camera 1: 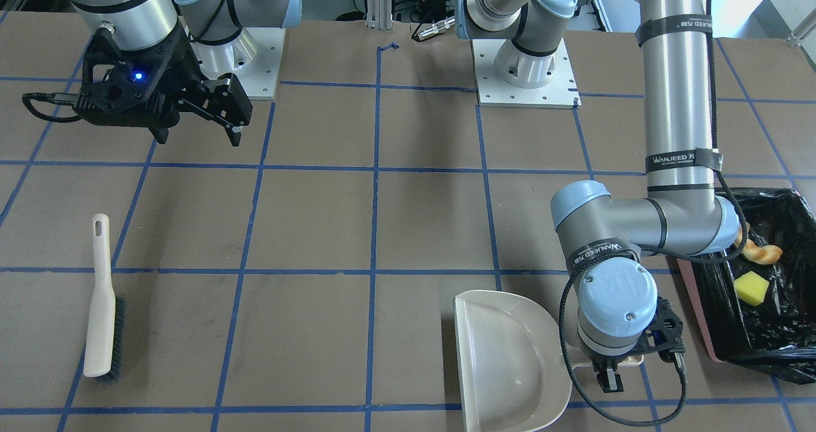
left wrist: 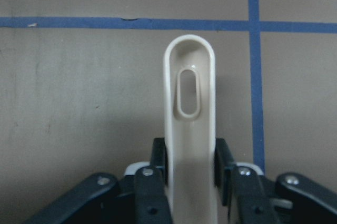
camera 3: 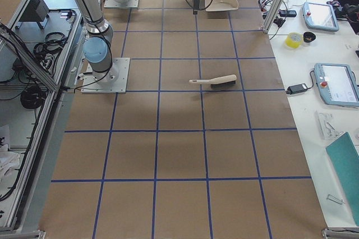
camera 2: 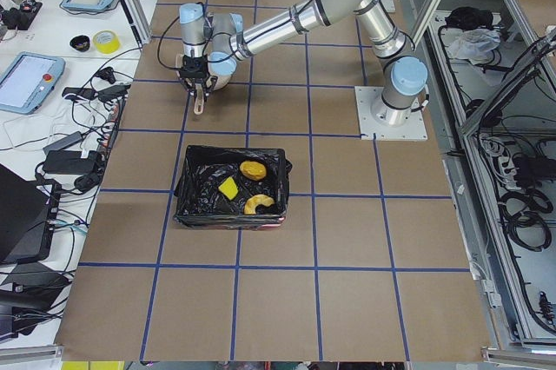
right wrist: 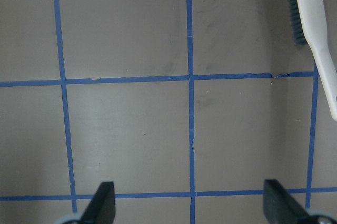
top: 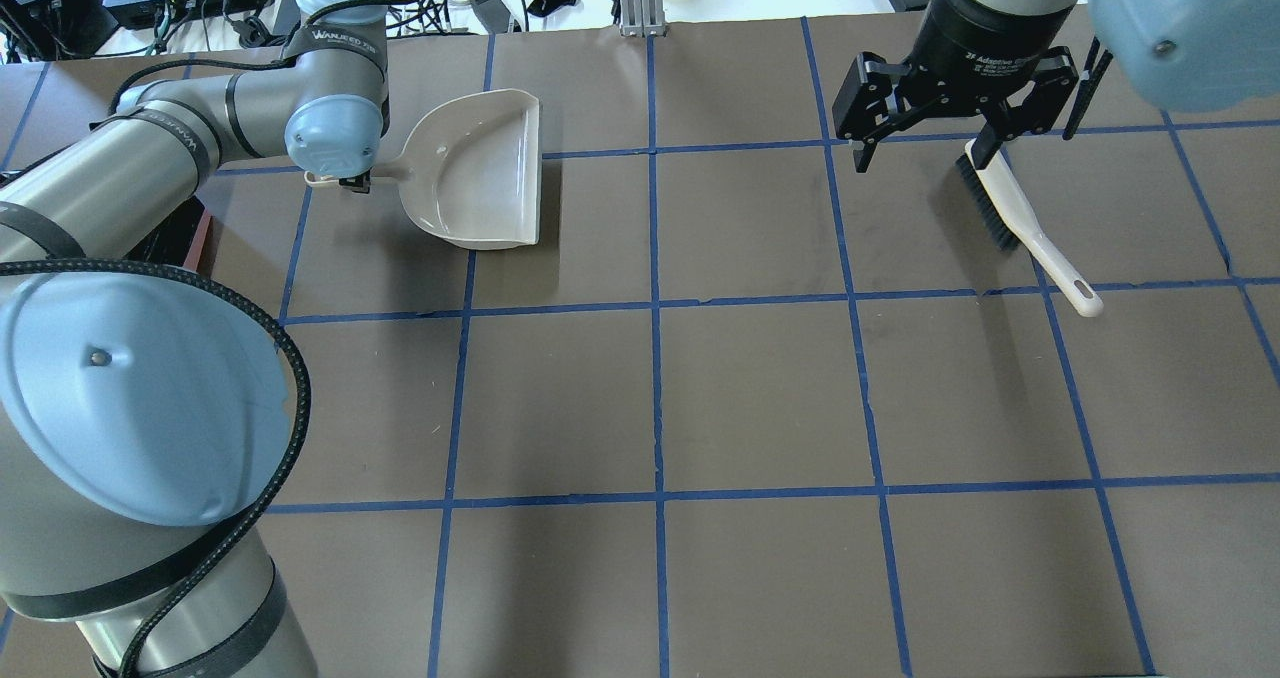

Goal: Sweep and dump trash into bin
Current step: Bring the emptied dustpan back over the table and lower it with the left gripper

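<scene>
Left gripper [camera 1: 610, 381] is clamped on the dustpan handle [left wrist: 189, 129], and the wrist view shows one finger [left wrist: 159, 154] pressed to each side of it. The dustpan [camera 1: 510, 362] is held tilted just above the brown table [top: 760, 398] with an empty scoop, its mouth facing away from the bin. My read is that it's being set down, and the grip near the end of the handle keeps the wrist out of the scoop.

Over at the table's left end, just past that wrist, sits the pink bin [camera 1: 696, 308] with its black bag [camera 2: 193, 183]. All the trash is in there: the yellow sponge block [camera 2: 228, 188], the golden-brown potato-like lump [camera 2: 253, 169] and the curved peel piece [camera 2: 261, 205], lying close together on the liner. I see nothing loose on the table, so the dump looks done.

On the far right, the right gripper [top: 922, 148] hangs above the table with its fingers spread wide and nothing between them. The brush [top: 1000, 203] lies on the table just beside and below it, bristles to one side and handle angled back toward the robot's base. It's parked well clear of the dustpan.

I'd say what's left is for the left hand to set the pan down, let go and lift straight up, so the handle doesn't snag and tip the pan.
</scene>
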